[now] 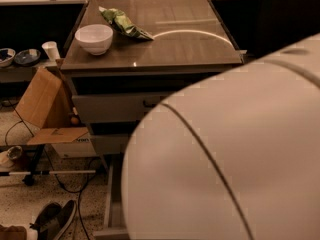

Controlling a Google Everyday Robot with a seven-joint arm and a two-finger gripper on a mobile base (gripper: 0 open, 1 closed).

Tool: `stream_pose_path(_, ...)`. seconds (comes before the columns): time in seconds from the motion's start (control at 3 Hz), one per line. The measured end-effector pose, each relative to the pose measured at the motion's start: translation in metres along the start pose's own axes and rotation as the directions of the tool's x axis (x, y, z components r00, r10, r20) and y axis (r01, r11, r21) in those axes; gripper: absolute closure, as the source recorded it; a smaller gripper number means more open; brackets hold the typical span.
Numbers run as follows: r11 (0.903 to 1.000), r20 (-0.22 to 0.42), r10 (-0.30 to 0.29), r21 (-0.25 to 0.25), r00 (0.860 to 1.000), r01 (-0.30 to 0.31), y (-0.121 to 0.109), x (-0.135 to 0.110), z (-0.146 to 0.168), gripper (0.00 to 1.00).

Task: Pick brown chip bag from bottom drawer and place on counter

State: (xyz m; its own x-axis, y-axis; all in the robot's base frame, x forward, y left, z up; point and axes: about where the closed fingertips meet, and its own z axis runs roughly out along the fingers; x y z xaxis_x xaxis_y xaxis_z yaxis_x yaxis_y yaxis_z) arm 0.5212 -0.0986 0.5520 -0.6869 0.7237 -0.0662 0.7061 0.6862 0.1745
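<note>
The arm's white shell (225, 159) fills the lower right of the frame and covers most of the cabinet front. The gripper is out of sight behind it (whether it is apart or clamped cannot be told), and the brown chip bag is hidden too. Only the left wall of the open bottom drawer (111, 204) shows, at lower centre-left. On the counter (190, 49) at upper centre stand a white bowl (94, 38) and, just beside it, a green chip bag (122, 23). A cardboard box (42, 99) leans at the left.
</note>
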Motion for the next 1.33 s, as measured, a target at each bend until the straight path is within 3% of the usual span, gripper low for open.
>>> stream_pose_path(0.33, 0.9998, 0.069, 0.017, 0.003, 0.997, -0.017, 0.022, -0.020, -0.041, 1.00)
stream_pose_path(0.67, 0.9995, 0.154, 0.028, 0.010, 0.988, -0.030, 0.037, -0.055, -0.085, 1.00)
stream_pose_path(1.0, 0.9962, 0.261, -0.075, 0.063, 0.962, 0.060, 0.048, -0.093, -0.144, 1.00)
stream_pose_path(1.33, 0.9768, 0.343, -0.203, 0.136, 0.917, 0.165, 0.047, -0.105, -0.186, 1.00)
